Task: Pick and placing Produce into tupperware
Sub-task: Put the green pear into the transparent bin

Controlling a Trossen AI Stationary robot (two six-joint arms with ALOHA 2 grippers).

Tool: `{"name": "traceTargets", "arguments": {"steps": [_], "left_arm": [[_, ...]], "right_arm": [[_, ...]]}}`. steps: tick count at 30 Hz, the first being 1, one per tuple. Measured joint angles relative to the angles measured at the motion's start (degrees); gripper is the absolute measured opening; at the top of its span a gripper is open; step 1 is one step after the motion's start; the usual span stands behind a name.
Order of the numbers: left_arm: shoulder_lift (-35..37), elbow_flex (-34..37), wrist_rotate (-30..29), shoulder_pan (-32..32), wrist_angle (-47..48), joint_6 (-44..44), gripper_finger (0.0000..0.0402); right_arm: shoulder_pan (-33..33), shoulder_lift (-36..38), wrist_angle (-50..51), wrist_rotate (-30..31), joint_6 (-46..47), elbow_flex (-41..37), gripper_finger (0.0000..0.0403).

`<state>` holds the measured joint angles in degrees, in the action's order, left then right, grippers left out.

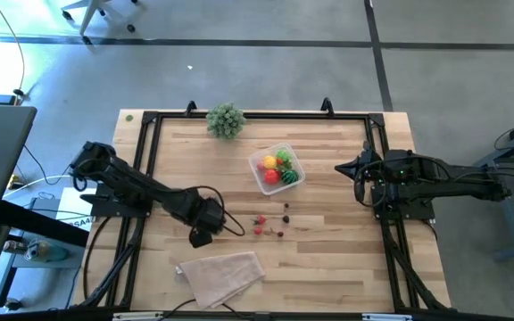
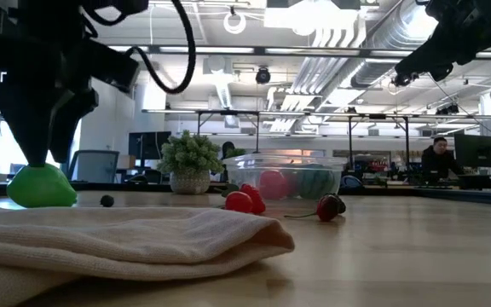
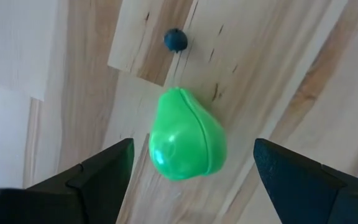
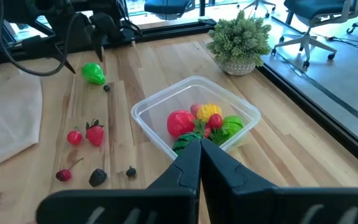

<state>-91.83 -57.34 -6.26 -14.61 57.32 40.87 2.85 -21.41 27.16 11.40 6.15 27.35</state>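
Step in hand: left gripper (image 3: 191,171) hangs over a green pear (image 3: 186,137), fingers spread wide, one to each side, nothing between them touching yet. By my reading this is the approach to a pick.
Doing it well: the pear sits centred between the fingers in the left wrist view, so drop straight down and close across the fat belly, not the narrow tip; the shell looks slick and could squirt out of a grip set too high. Keep clear of the tiny dark berry (image 3: 175,40) lying just beyond the tip.
Pear location: high view, hidden under the left gripper (image 1: 205,234), about 8 o'clock from the tupperware (image 1: 277,169) and well apart from it; just beside the beige cloth (image 1: 221,274).
Tupperware: clear plastic, rounded corners, raised rim; already holds red, yellow and green pieces.
Loose produce: strawberry (image 4: 94,133), small red ball (image 4: 74,137), cherry (image 4: 63,175) with stem, and dark berries, between pear and box.
Textures: glossy moulded fruit with a seam; pale planked wood table (image 1: 337,259); soft folded cloth.
Right gripper (image 4: 197,155): fingers pressed together, empty, parked at 3 o'clock of the box.
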Motion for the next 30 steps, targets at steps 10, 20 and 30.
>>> {"name": "traceTargets", "arguments": {"steps": [10,20,30], "left_arm": [[-0.75,3.74,0.59,3.45,-0.81,3.1,0.0321],[-0.75,5.3,3.85,4.96,-4.99,1.08,0.0321],[-0.75,5.3,3.4,4.98,-4.9,1.17,0.0321]], "right_arm": [[0.02,0.0,-0.02,-0.01,0.0,0.0,0.0],[0.02,0.0,-0.02,0.0,0.0,0.0,0.0],[0.0,0.0,-0.02,0.0,0.0,0.0,0.0]]}}
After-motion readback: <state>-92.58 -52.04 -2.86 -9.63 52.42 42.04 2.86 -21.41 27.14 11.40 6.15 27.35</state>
